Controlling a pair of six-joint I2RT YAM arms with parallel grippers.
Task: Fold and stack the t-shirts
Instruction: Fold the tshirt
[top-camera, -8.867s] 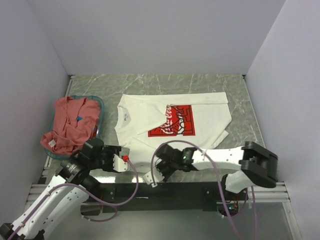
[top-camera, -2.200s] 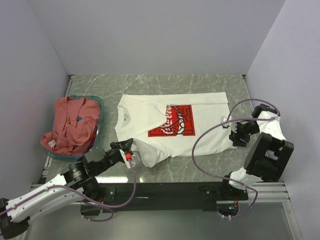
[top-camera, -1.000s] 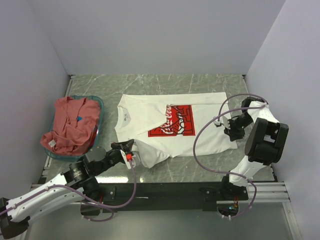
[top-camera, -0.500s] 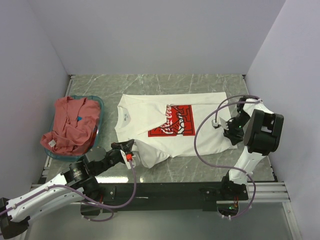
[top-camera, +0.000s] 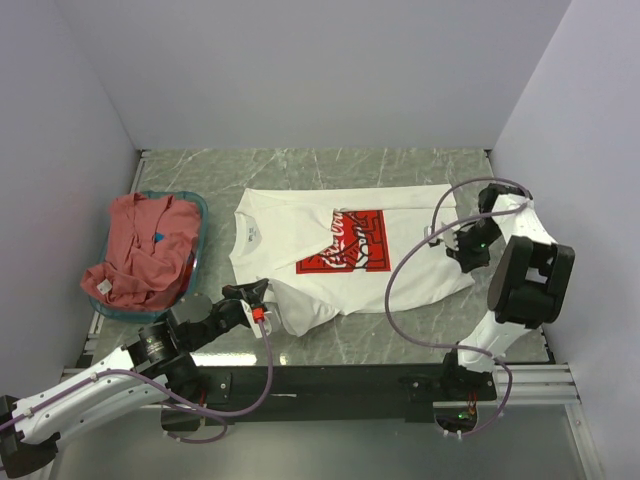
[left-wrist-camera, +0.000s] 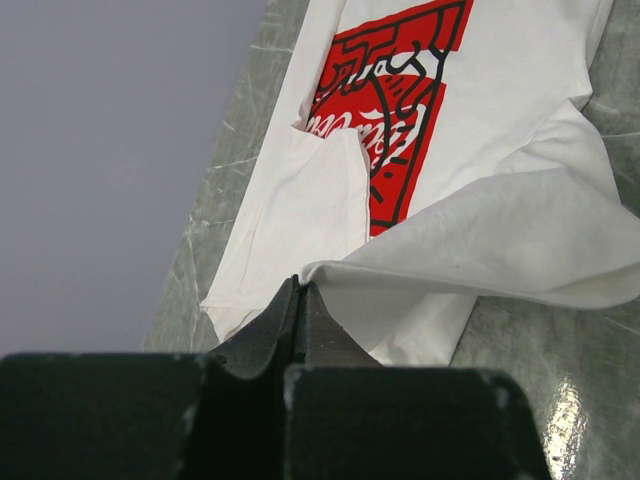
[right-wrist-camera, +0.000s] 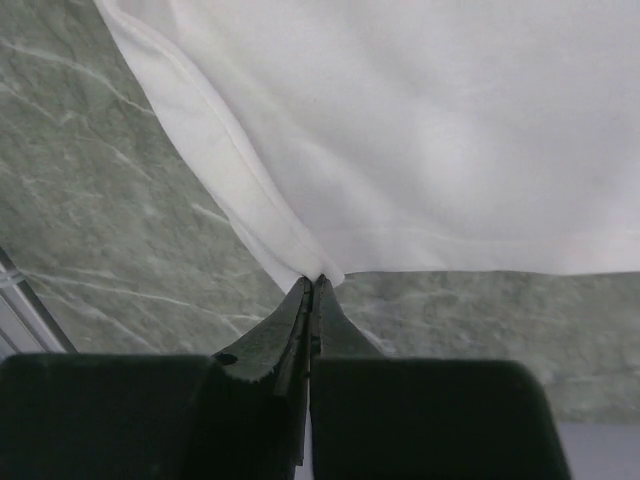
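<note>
A white t-shirt (top-camera: 300, 225) with a red square print (top-camera: 350, 243) lies spread on the marble table. My left gripper (top-camera: 262, 300) is shut on its near-left hem, and the pinched fold of white cloth (left-wrist-camera: 480, 230) lifts off the table just ahead of the closed jaws (left-wrist-camera: 300, 287). At the shirt's right side my right gripper (top-camera: 462, 252) is shut on a hem corner, the white cloth (right-wrist-camera: 450, 130) fanning out from its tips (right-wrist-camera: 315, 283). A salmon-red t-shirt (top-camera: 140, 245) sits crumpled in the basket at the left.
The teal plastic basket (top-camera: 201, 215) stands at the table's left edge against the wall. Grey walls close off the left, back and right. Purple cables (top-camera: 400, 290) loop above the table near the right arm. A black rail (top-camera: 340, 380) runs along the near edge.
The right gripper opened, then shut on the shirt's right hem corner and is now well to the right and farther back. The left gripper has shut on the near-left hem and risen a little.
</note>
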